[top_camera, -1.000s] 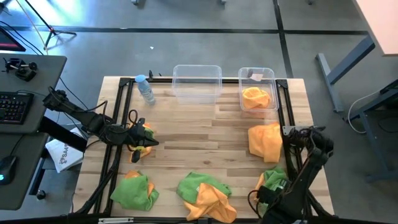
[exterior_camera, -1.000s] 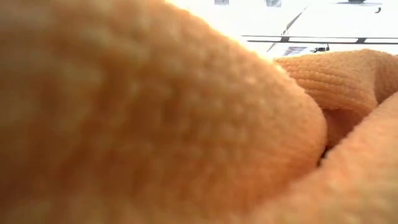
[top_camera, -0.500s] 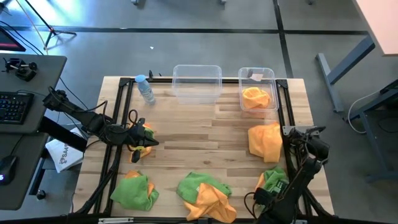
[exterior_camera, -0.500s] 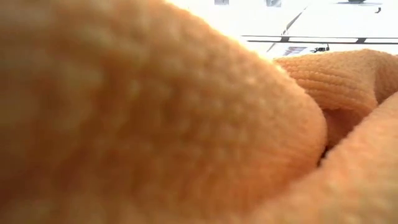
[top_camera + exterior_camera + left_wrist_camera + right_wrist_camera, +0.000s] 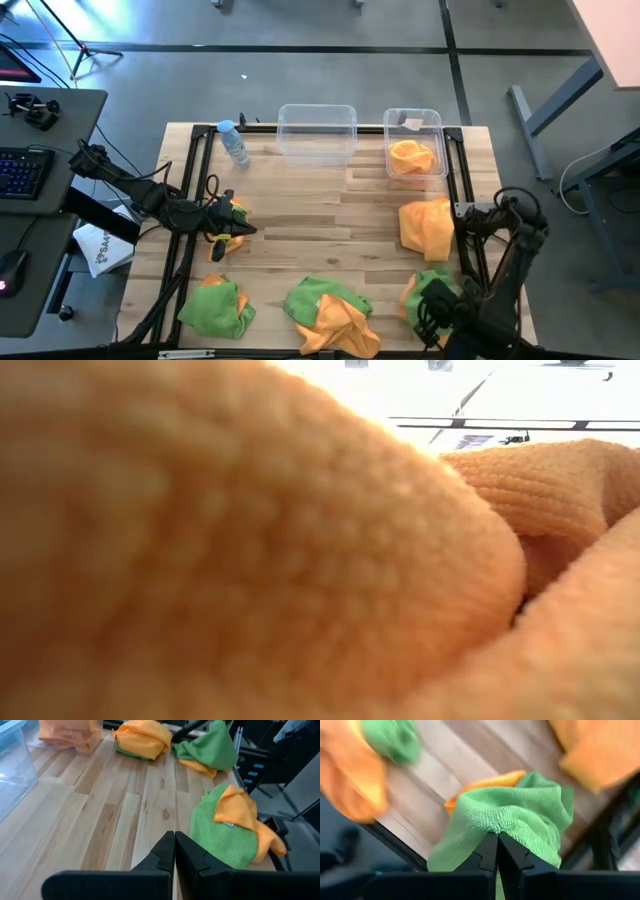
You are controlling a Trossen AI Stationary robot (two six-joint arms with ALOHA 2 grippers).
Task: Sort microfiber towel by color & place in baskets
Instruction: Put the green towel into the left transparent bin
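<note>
A green towel [image 5: 520,815] lies bunched over an orange one [image 5: 490,782] at the table's near right corner, and my right gripper [image 5: 497,839] is shut on it; from above the gripper [image 5: 428,305] sits over that pile. My left gripper [image 5: 174,847] hovers shut and empty near the left edge [image 5: 240,228], with a green-and-orange pile [image 5: 227,827] ahead of it. The wider basket [image 5: 317,133] holds nothing. The narrower basket [image 5: 433,122] holds an orange towel [image 5: 412,157]. Another orange towel [image 5: 425,228] lies flat at the right. My right gripper pinches a raised fold of the green towel [image 5: 496,826] between its two fingertips, coming from above at a slant. The cloth bunches up around the fingers and drapes down on both sides. I cannot tell whether its lower edge rests on the table.
A green-and-orange pile [image 5: 330,312] lies at the near middle and another [image 5: 215,305] at the near left. A small water bottle [image 5: 235,145] lies at the far left. Orange cloth [image 5: 300,560] fills the low view. Black frame rails [image 5: 462,190] run along the table's sides.
My right arm has swung its elbow toward the table's right edge. The green towel at the near right has bunched and shifted a little toward the left, and an orange edge now shows at its left side.
</note>
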